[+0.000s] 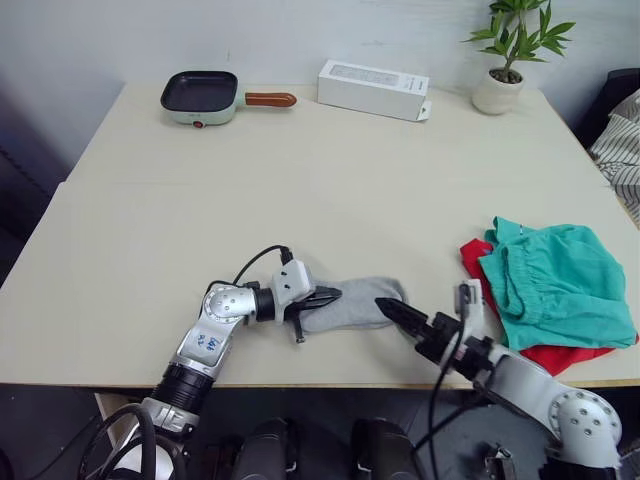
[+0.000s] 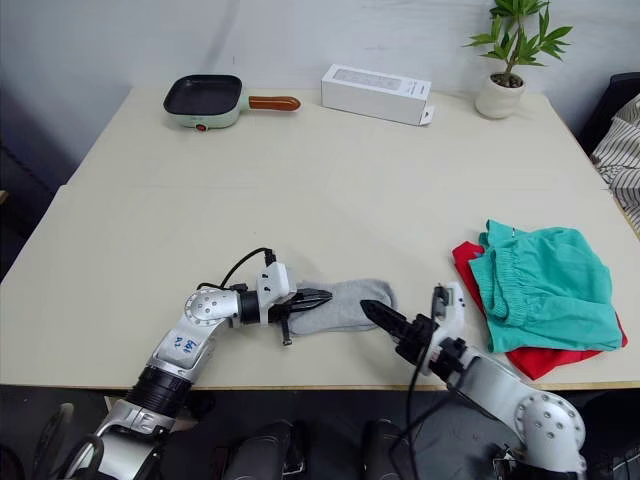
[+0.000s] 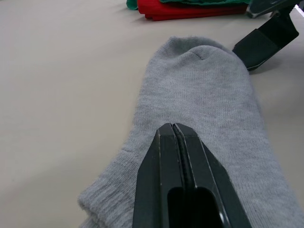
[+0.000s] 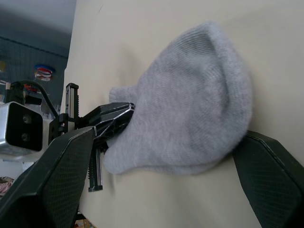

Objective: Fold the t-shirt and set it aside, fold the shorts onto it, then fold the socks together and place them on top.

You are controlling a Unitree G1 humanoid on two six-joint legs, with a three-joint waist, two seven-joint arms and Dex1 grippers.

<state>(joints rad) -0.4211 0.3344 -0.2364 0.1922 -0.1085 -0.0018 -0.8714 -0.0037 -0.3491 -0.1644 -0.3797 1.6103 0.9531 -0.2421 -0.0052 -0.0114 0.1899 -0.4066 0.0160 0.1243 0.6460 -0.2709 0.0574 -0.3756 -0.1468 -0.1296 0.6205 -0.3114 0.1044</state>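
Socks (image 1: pixel 362 305): stacked flat at the table's (image 1: pixel 300 180) near edge. Left gripper (image 1: pixel 322 297): fingers pressed together on their cuff end. Right gripper (image 1: pixel 392 309): spread wide around the toe end. Shorts (image 1: pixel 560 285) on t-shirt (image 1: pixel 548 357), near right.

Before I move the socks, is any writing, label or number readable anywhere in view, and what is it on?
None can be quoted.
white box at the table's far edge: faint print on its top, too small to read.
left arm: blue marking on its silver casing, too blurred to read.
t-shirt, shorts, socks: no text visible.
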